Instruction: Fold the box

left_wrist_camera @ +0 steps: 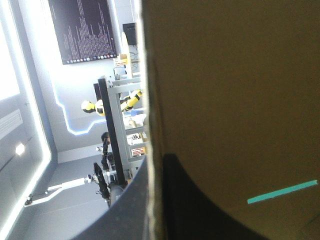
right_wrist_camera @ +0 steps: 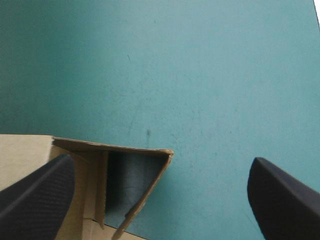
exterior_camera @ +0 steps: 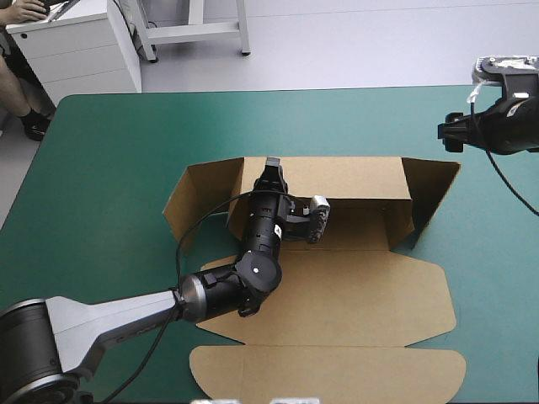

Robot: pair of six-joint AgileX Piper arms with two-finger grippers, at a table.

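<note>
My left arm comes in from 8 o'clock, bends at the elbow and reaches toward 12 o'clock, with the wrist held almost level. My left gripper has its black fingers almost together, and a wall of the box is pinched between them. My right arm is lifted at 2 o'clock. My right gripper points toward 9 o'clock, its two fingers standing wide apart.

The high view looked down over the whole table; the left wrist view sat tight against the box; right wrist and high views shared its far-right flap.
</note>
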